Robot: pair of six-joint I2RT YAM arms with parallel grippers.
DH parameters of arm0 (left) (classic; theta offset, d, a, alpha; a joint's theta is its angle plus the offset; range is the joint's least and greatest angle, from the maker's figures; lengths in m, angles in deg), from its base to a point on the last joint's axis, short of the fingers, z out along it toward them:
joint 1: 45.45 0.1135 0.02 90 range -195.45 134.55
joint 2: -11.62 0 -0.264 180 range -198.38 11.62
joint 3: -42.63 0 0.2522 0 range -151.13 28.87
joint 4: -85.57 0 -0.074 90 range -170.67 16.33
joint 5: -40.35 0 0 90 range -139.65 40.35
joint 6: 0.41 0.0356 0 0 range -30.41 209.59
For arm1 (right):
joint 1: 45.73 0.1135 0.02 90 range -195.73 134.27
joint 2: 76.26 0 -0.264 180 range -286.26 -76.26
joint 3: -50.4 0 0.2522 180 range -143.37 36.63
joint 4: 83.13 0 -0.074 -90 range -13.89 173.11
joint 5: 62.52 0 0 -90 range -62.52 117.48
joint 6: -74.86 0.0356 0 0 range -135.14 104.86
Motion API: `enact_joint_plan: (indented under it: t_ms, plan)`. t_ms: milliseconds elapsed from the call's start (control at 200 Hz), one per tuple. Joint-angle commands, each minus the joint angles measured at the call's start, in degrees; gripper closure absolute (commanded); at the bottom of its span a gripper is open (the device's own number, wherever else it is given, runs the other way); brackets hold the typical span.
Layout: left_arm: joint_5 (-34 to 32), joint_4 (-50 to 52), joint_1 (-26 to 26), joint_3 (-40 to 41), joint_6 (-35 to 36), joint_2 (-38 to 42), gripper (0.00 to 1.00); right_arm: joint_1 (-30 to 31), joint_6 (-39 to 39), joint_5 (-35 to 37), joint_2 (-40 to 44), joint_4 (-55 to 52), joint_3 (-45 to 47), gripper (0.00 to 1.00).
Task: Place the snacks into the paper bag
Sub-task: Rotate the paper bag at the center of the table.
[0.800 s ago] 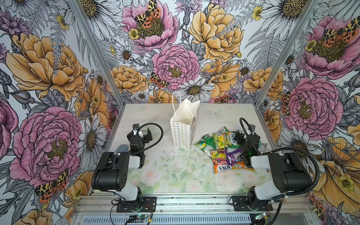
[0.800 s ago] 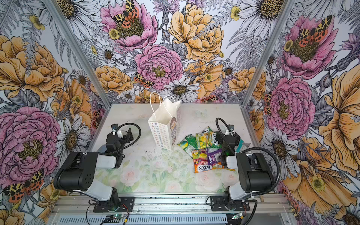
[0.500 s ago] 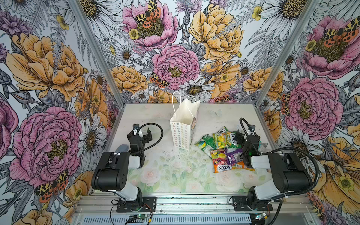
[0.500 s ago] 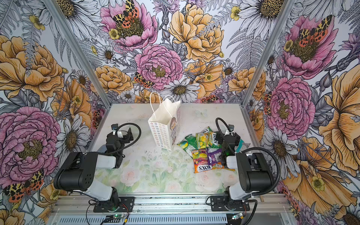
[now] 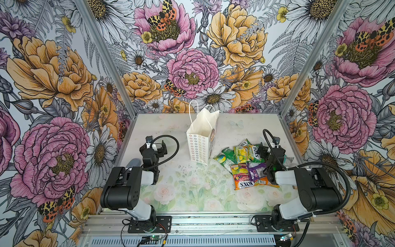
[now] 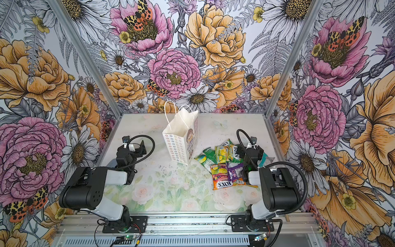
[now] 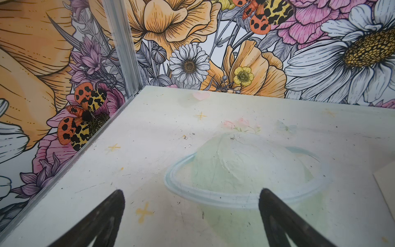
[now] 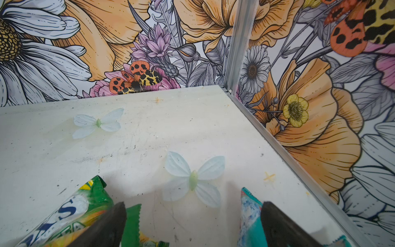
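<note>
Nothing has moved since the earlier frames; both arms sit folded low at the near edge and every packet lies where it lay.

The paper bag [image 5: 199,145] stands upright mid-bench with its mouth open and cord handles up. In both top views its cartoon face is on the right side, towards the snacks [image 5: 245,162]. These lie in an overlapping heap just right of the bag, all outside it. A green packet [image 5: 226,157] is nearest the bag's base, and a yellow-green one [image 5: 242,153] lies beyond it. An orange-red FOX'S packet [image 5: 242,178] and a purple one [image 5: 256,172] lie on the near side.

The right arm's wrist rests over the heap's right edge and covers part of the purple packet and a teal packet [image 6: 264,158].

The right gripper [image 8: 193,205] has its jaws wide apart and holds nothing. A green wrapper lies beside one finger and the teal one beside the other.

The left gripper [image 7: 191,192] is also spread wide over bare bench [image 5: 171,171], well left of the bag, near the floral wall [image 7: 64,53].
</note>
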Motion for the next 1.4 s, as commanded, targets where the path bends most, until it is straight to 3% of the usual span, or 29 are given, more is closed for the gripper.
enact_joint_plan:
  t_ms: [0, 420, 535, 656, 831, 986, 1221, 1396]
  plan:
    - [1.5, -0.4, 0.2, -0.8, -0.4, -0.1, 0.01, 0.4, -0.8, 0.1, -0.8, 1.9, -1.1, 0.00]
    - [1.5, -0.4, 0.2, -0.7, -0.4, -0.1, 0.01, 0.3, -0.8, 0.2, -0.8, 2.0, -1.1, 0.00]
    - [-3.8, -0.5, -1.3, -0.3, -0.5, 1.4, 0.01, 0.4, -0.7, 0.9, -0.7, 2.3, -0.9, 0.00]
    - [-5.8, 5.1, -3.2, 0.0, 1.5, 9.1, 0.01, 0.2, 0.2, 1.9, 0.6, 2.7, 0.0, 0.00]
    - [-3.6, 28.3, -4.7, -5.6, 0.4, 25.3, 0.01, 0.2, 0.0, 1.1, 1.3, 3.3, 0.6, 0.00]
    - [-3.3, 39.8, -4.7, -7.2, -2.0, 36.6, 0.01, 0.1, -0.8, -0.3, 2.3, 1.9, 0.2, 0.00]
    - [0.9, 46.8, -4.9, -7.4, -8.6, 48.2, 0.01, 0.0, -1.0, -0.7, 15.8, -15.8, -3.7, 0.00]
    - [-4.0, 52.2, -4.8, -10.3, -14.9, 50.0, 0.01, 0.0, 4.4, -0.5, 24.8, -35.4, -9.9, 0.00]
